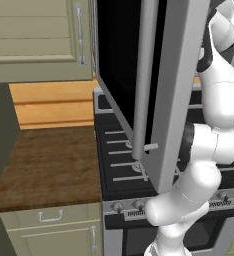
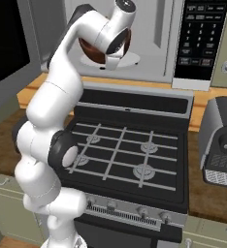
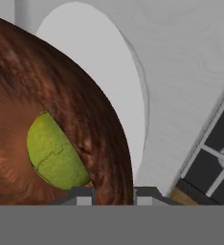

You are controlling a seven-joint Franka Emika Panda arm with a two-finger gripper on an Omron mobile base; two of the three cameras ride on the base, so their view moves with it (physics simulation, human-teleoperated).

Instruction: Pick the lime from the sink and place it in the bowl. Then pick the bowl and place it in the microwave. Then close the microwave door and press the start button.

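My gripper point(image 2: 111, 62) reaches into the open microwave point(image 2: 154, 34), shut on the rim of a brown bowl point(image 2: 89, 50). In the hand view the bowl point(image 3: 61, 110) is seen close up, with the green lime point(image 3: 54, 153) lying inside it and the rim between my gripper point(image 3: 114, 194) tips. The bowl hangs over the white turntable point(image 3: 99, 62); I cannot tell if it touches. The microwave door point(image 1: 159, 80) stands swung out, its steel bar handle point(image 1: 144, 75) facing me. A black control panel point(image 2: 199, 34) with buttons is on the microwave's right. The sink is out of view.
A black gas range point(image 2: 120, 150) with several burners sits below the microwave. The open door juts out over the range's left side. A grey coffee machine point(image 2: 224, 140) stands on the right counter. A wooden counter point(image 1: 49, 165) lies to the left.
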